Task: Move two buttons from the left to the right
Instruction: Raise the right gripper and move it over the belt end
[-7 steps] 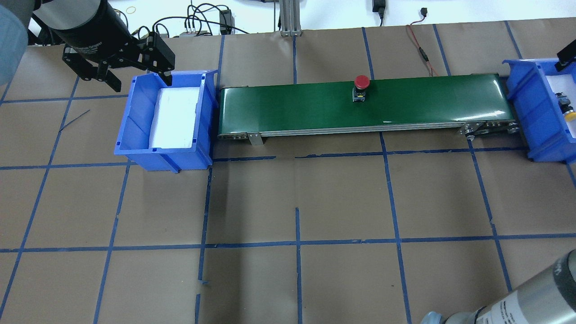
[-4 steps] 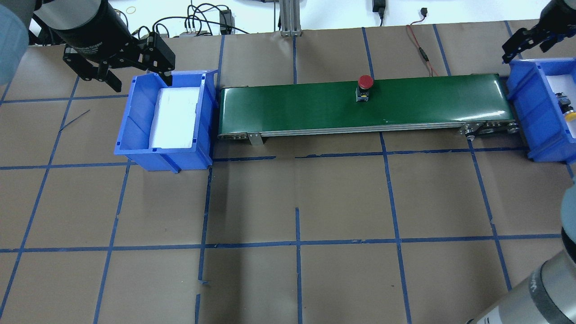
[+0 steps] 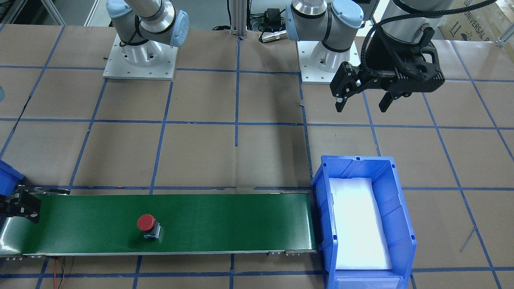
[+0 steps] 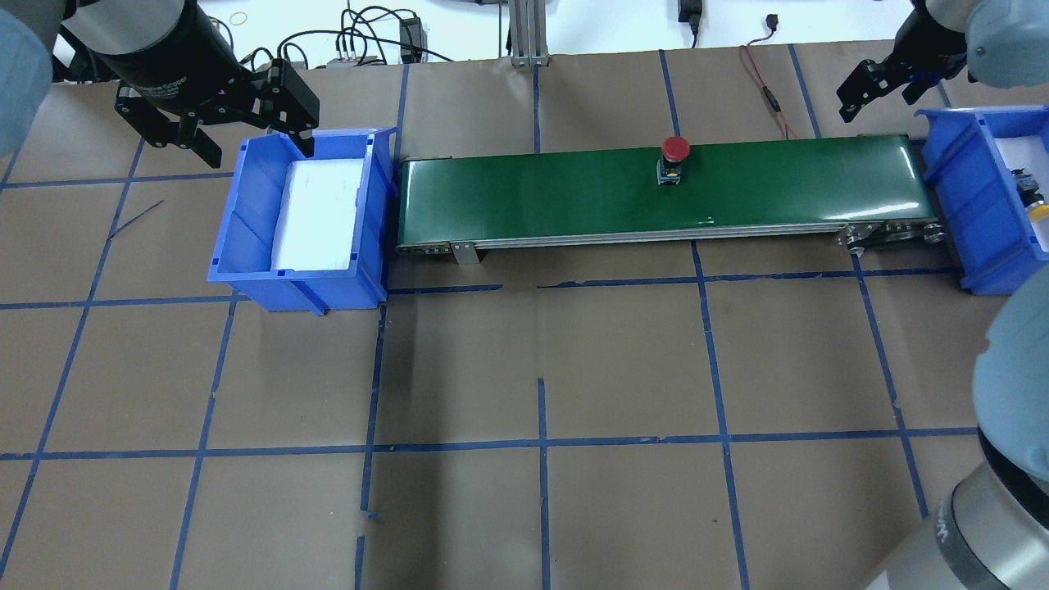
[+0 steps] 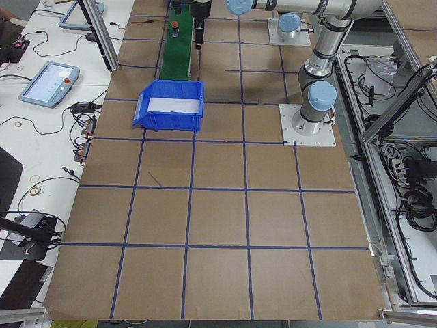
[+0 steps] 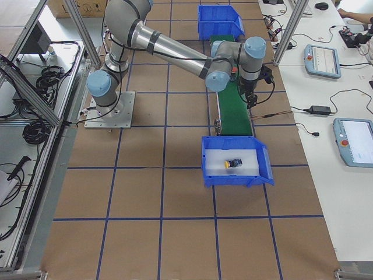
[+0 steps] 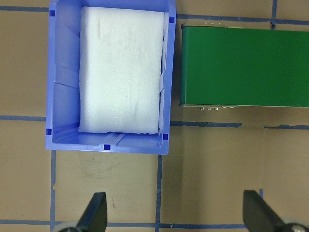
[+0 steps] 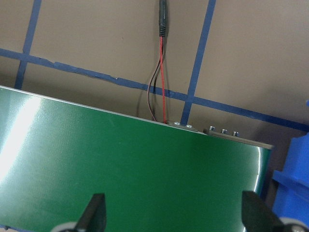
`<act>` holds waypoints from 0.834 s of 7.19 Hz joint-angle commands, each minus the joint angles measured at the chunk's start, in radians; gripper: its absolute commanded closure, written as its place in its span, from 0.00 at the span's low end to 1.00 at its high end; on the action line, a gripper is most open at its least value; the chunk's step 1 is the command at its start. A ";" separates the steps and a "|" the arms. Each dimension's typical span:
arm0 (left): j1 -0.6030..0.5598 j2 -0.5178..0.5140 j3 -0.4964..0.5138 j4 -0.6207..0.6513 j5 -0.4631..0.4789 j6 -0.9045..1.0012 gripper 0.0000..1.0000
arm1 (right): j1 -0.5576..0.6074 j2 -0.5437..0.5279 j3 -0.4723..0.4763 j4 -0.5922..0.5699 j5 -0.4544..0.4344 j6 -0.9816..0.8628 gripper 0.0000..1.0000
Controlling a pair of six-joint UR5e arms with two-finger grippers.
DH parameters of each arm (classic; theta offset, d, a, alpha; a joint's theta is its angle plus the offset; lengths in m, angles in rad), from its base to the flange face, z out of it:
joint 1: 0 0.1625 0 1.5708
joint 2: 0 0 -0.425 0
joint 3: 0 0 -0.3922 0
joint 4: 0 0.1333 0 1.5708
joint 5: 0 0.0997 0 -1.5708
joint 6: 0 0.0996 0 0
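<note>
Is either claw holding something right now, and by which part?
Nothing held: left gripper and right gripper hang open; the red button sits on the belt.

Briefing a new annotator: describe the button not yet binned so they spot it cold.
Find the long green conveyor belt between the left blue bin and the right blue bin. About midway along it, near the edge far from the robot, stands a push-button switch. Its wide red mushroom cap sets it apart from the yellow-capped button in the right blue bin.

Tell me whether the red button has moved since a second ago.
Yes: the red button has shifted right along the green belt, toward the right-hand bin.
</note>
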 commanded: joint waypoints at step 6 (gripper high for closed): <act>0.000 0.000 0.000 0.000 0.000 0.000 0.00 | 0.006 0.015 0.025 -0.008 0.029 0.002 0.01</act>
